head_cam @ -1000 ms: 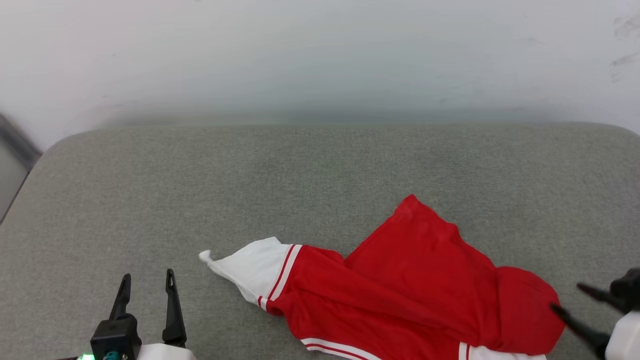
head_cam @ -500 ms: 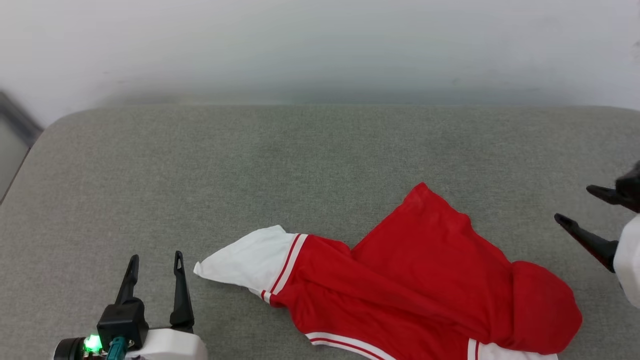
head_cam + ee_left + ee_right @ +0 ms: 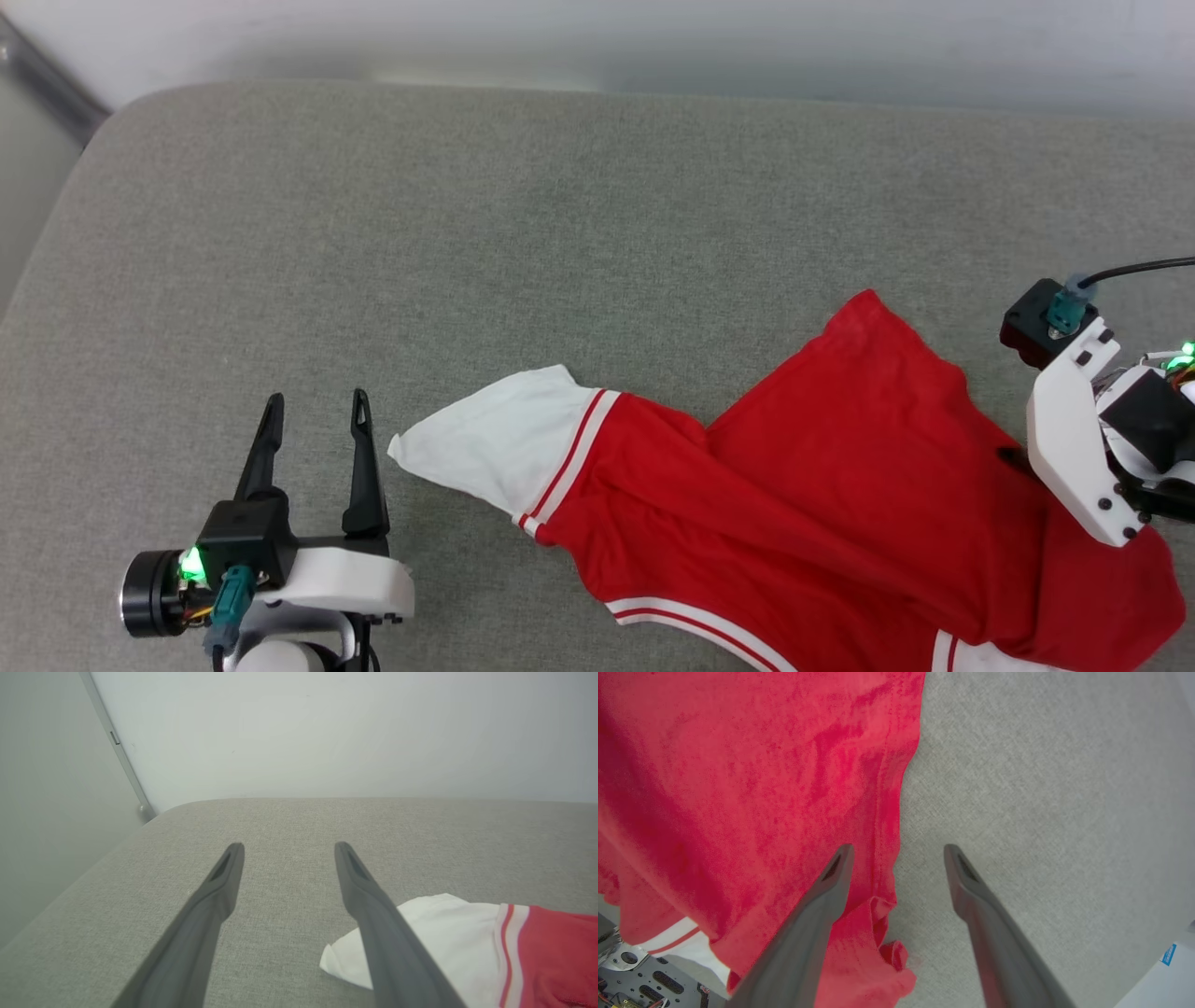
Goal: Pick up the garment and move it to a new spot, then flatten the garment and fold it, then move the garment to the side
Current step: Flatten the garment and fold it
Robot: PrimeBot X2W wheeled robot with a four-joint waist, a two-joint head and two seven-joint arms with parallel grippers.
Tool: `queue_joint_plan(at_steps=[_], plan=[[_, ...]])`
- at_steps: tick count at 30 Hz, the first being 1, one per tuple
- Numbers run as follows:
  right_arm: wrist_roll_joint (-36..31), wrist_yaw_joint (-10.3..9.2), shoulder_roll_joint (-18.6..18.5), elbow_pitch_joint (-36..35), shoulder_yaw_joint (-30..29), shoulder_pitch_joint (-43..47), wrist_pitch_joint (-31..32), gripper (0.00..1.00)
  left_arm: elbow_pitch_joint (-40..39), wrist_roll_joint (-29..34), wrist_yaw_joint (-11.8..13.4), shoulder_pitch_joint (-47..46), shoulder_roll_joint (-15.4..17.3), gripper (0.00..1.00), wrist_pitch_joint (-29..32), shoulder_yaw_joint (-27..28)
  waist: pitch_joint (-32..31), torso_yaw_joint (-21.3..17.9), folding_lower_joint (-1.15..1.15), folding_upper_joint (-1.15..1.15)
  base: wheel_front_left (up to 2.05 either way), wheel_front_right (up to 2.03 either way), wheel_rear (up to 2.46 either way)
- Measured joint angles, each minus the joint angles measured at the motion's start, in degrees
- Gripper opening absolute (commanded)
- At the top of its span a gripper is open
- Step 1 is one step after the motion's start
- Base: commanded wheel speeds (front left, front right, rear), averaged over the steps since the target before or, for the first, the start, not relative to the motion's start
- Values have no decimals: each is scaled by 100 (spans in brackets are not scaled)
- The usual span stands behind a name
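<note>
Garment (image 3: 822,504) lies crumpled at the near right of the grey surface (image 3: 560,215), running past the bottom edge of the head view. Its long axis runs left to right, with the white sleeve (image 3: 495,439) pointing left and the red bulk on the right.

Right gripper (image 3: 899,846): fingers spread, holding nothing. One is over the red cloth, the other over bare surface, so the hem edge sits between them.

Left gripper (image 3: 316,395): fingers spread and empty. The sleeve tip is just to their right, not touching.

Right arm is nearer the bulk, so my guess is the next move is to close on that hem.
</note>
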Motion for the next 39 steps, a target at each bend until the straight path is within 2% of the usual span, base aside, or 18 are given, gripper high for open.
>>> queue_joint_plan(at_steps=[6, 10, 11, 12, 17, 20, 25, 29, 31, 33, 39], plan=[[87, -2, 322, 858, 613, -176, -377, 100, -12, -1, -15, -225, -37, 100, 0, -52, 382, 168, 0, 0, 0, 0, 0], [322, -18, 258, 1035, 902, -214, -647, 100, 9, -4, 4, -246, -51, 100, 0, -46, 513, 228, 0, 0, 0, 0, 0], [377, -18, 236, 1046, 962, -236, -745, 46, 18, -4, 5, -246, -53, 100, 0, -42, 514, 220, 0, 0, 0, 0, 0], [414, -19, 221, 1051, 1024, -256, -866, 0, 22, -4, 22, -246, -58, 100, 0, -36, 500, 205, 0, 0, 0, 0, 0], [572, 0, 154, 875, 1220, -368, -1519, 0, 79, -4, 29, -220, -66, 100, 0, 18, 350, 122, 0, 0, 0, 0, 0], [669, 0, -97, 619, 1182, -478, -1926, 0, 100, -5, 1, -199, -73, 100, 0, 15, 207, 108, 0, 0, 0, 0, 0], [572, 0, -560, 26, 1117, -953, -2157, 0, 126, -5, -12, -92, -80, 100, 0, -16, -20, 138, -1, 0, 0, 0, 0], [488, 0, -605, -268, 979, -1433, -2167, 0, 103, -29, -20, -63, -83, 100, 0, -29, -75, 260, 0, 0, 0, 0, 0], [360, 0, -537, -318, 934, -1733, -2113, 0, 94, -41, -24, -62, -88, 100, 0, -64, -56, 335, -1, 0, 0, 0, 0], [255, 0, -320, -275, 936, -2057, -2006, 0, 78, -76, -29, -65, -88, 100, 0, -83, 0, 402, -1, 0, 0, 0, 0], [-87, 0, 750, 626, 1354, -3013, -1960, 0, 75, -166, -27, -230, -93, 100, 0, -261, 283, 640, -1, 0, 0, 0, 0]])
